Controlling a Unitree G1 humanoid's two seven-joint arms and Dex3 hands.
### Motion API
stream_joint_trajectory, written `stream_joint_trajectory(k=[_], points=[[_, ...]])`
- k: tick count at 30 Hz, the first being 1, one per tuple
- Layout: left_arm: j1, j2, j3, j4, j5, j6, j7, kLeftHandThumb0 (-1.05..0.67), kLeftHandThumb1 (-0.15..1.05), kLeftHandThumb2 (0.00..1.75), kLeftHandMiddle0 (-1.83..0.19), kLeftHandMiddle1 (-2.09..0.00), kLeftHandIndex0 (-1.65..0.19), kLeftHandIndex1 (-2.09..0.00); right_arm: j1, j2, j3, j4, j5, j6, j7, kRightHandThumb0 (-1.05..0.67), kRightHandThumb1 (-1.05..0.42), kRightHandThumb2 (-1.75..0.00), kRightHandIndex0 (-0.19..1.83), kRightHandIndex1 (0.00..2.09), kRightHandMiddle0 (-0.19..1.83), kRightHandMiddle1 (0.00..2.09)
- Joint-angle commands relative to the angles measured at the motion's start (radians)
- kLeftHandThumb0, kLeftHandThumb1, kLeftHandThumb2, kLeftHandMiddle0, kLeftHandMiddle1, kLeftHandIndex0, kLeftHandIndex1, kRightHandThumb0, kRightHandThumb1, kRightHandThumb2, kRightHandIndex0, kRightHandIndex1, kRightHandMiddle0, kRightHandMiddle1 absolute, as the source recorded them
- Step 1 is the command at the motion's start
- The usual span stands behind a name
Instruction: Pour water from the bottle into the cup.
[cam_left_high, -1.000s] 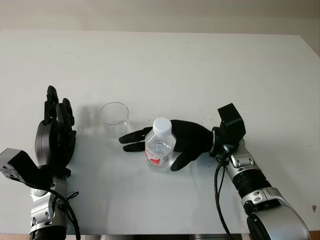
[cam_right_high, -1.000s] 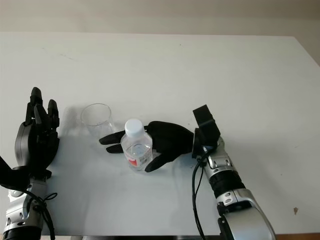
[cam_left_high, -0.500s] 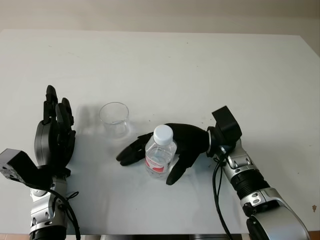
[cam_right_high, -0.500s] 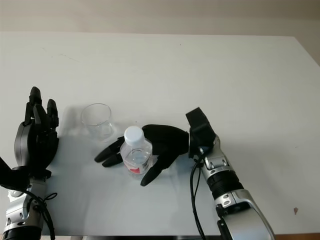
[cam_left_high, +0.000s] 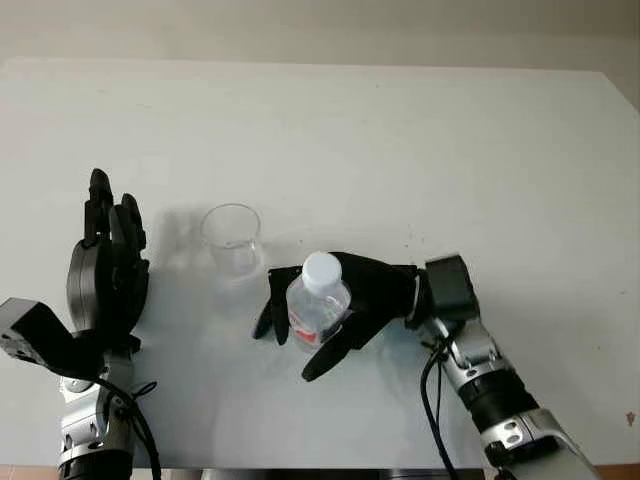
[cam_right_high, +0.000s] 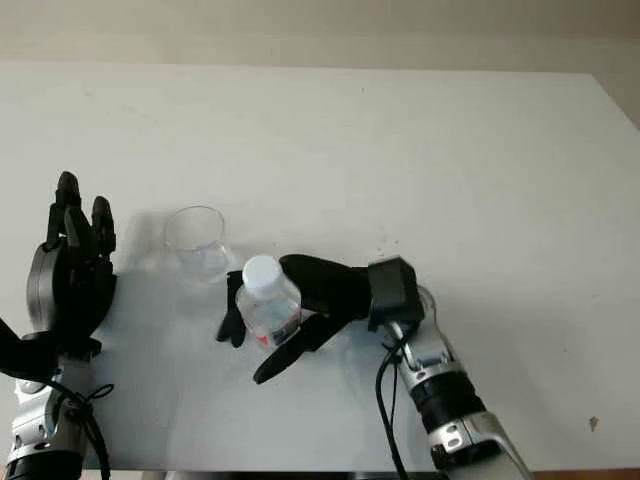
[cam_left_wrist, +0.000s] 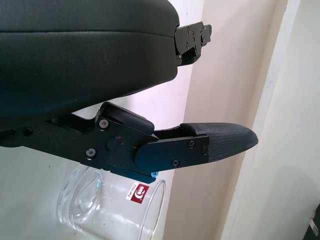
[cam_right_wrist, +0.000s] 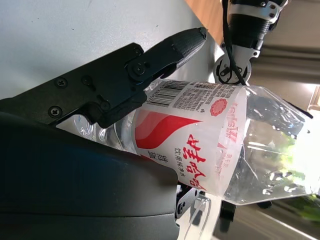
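— Tabletop first: what is seen, from the left side across?

— A white table (cam_left_high: 420, 140) is seen, matte, faintly scuffed, running back to a pale beige wall. At its near left, the left hand (cam_left_high: 105, 275) is held upright with its black fingers pointing away from the robot; nothing is held in it and it is open. In the left wrist view, one fingertip (cam_left_wrist: 225, 142) is seen reaching out past the black shell, with a cream wall and a door-frame edge behind.

— And just to the right of that hand?

— A clear plastic cup (cam_left_high: 231, 238) is stood upright on the table, apart from the left hand and near the bottle. It is also seen in the left wrist view (cam_left_wrist: 110, 210), beneath the hand, with a small red mark visible through its wall.

— Where is the bottle placed?

— A small clear water bottle (cam_left_high: 318, 312) with a white cap and a red-and-white label is found near the table's middle, toward the near edge, just right of and nearer than the cup. It is grasped by the right hand (cam_left_high: 345, 310): fingers are wrapped round its far side and the thumb is laid across the near side. The cap is on. In the right wrist view the label (cam_right_wrist: 192, 132) is pressed against the palm, with one finger (cam_right_wrist: 150, 65) laid along it.

— Is the bottle lifted?

— That cannot be told. A soft shadow is cast on the table beneath it.
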Motion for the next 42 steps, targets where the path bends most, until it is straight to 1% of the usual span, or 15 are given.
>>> stream_joint_trajectory(k=[1, 2, 3, 5, 7, 9, 12, 15, 17, 22, 27, 30, 35, 38, 42], points=[[0.009, -0.005, 0.001, 0.016, -0.002, -0.005, -0.002, -0.77, 1.05, 0.52, 0.17, -0.05, 0.18, -0.05, 0.035, -0.006, 0.005, -0.012, -0.007, -0.014, -0.018, -0.55, -1.05, -0.09, 1.35, 2.09, 1.09, 2.09], [0.007, -0.005, 0.001, 0.018, 0.001, -0.007, -0.001, -0.77, 1.05, 0.52, 0.17, -0.05, 0.18, -0.05, 0.045, -0.005, 0.004, -0.017, -0.018, -0.019, -0.046, -0.53, -1.05, -0.1, 1.42, 2.09, 1.15, 2.09], [0.006, -0.005, 0.0, 0.019, 0.002, -0.008, 0.0, -0.77, 1.05, 0.53, 0.17, -0.05, 0.19, -0.05, 0.052, -0.005, 0.004, -0.021, -0.026, -0.022, -0.068, -0.5, -1.05, -0.15, 1.48, 2.09, 1.25, 2.09], [0.002, -0.004, -0.001, 0.024, 0.003, -0.011, -0.002, -0.76, 1.05, 0.54, 0.17, -0.05, 0.18, -0.05, 0.064, -0.001, 0.001, -0.024, -0.041, -0.036, -0.116, -0.49, -1.05, -0.21, 1.51, 2.09, 1.32, 2.09], [-0.001, -0.005, -0.001, 0.027, 0.001, -0.01, -0.001, -0.76, 1.05, 0.54, 0.17, -0.05, 0.18, -0.05, 0.074, 0.0, -0.003, -0.033, -0.07, -0.039, -0.18, -0.47, -1.05, -0.3, 1.49, 2.09, 1.35, 2.09], [-0.002, -0.004, -0.001, 0.026, 0.001, -0.008, 0.001, -0.76, 1.05, 0.54, 0.17, -0.06, 0.18, -0.05, 0.078, 0.001, -0.009, -0.039, -0.091, -0.03, -0.241, -0.46, -1.05, -0.34, 1.45, 2.09, 1.32, 2.09], [-0.005, -0.003, -0.003, 0.027, 0.004, -0.006, 0.001, -0.76, 1.05, 0.54, 0.17, -0.05, 0.19, -0.05, 0.05, 0.007, -0.038, -0.002, -0.091, -0.024, -0.322, -0.45, -1.05, -0.39, 1.38, 2.09, 1.14, 2.09], [-0.009, -0.002, -0.005, 0.031, 0.005, -0.007, 0.0, -0.76, 1.05, 0.54, 0.17, -0.05, 0.19, -0.05, -0.034, 0.0, -0.075, 0.081, -0.102, -0.03, -0.411, -0.46, -1.05, -0.4, 1.29, 2.09, 0.94, 2.09], [-0.011, -0.002, -0.005, 0.034, 0.005, -0.006, 0.0, -0.76, 1.05, 0.55, 0.18, -0.05, 0.19, -0.05, -0.097, -0.004, -0.098, 0.139, -0.105, -0.031, -0.459, -0.46, -1.05, -0.41, 1.27, 2.09, 0.89, 2.09], [-0.012, -0.002, -0.009, 0.033, 0.009, -0.005, 0.001, -0.76, 1.05, 0.56, 0.18, -0.05, 0.19, -0.04, -0.265, -0.018, -0.134, 0.296, -0.16, -0.06, -0.612, -0.43, -1.05, -0.41, 1.28, 2.09, 0.91, 2.09], [-0.01, -0.002, -0.009, 0.035, 0.005, -0.008, -0.006, -0.75, 1.05, 0.57, 0.19, -0.05, 0.19, -0.03, -0.476, -0.035, -0.125, 0.513, -0.27, -0.096, -0.79, -0.33, -1.05, -0.43, 1.32, 2.09, 0.99, 2.09], [-0.01, -0.002, -0.009, 0.035, 0.003, -0.006, -0.004, -0.75, 1.05, 0.57, 0.18, -0.05, 0.19, -0.03, -0.546, -0.035, -0.119, 0.59, -0.305, -0.086, -0.84, -0.3, -1.05, -0.41, 1.31, 2.09, 1.01, 2.09], [-0.006, -0.004, -0.012, 0.029, 0.007, -0.002, 0.001, -0.76, 1.05, 0.56, 0.19, -0.05, 0.19, -0.04, -0.658, -0.03, -0.092, 0.686, -0.367, -0.043, -0.927, -0.26, -1.05, -0.35, 1.15, 2.09, 0.94, 2.09], [-0.004, -0.008, -0.014, 0.025, 0.009, -0.001, 0.006, -0.77, 1.05, 0.55, 0.18, -0.05, 0.19, -0.04, -0.688, -0.026, -0.072, 0.713, -0.403, -0.044, -0.97, -0.27, -1.05, -0.33, 1.11, 2.09, 0.91, 2.09], [-0.005, -0.011, -0.017, 0.027, 0.013, -0.006, 0.01, -0.77, 1.05, 0.55, 0.18, -0.05, 0.19, -0.03, -0.725, -0.029, -0.018, 0.736, -0.479, -0.04, -1.047, -0.31, -1.05, -0.32, 1.08, 2.09, 0.86, 2.09]])
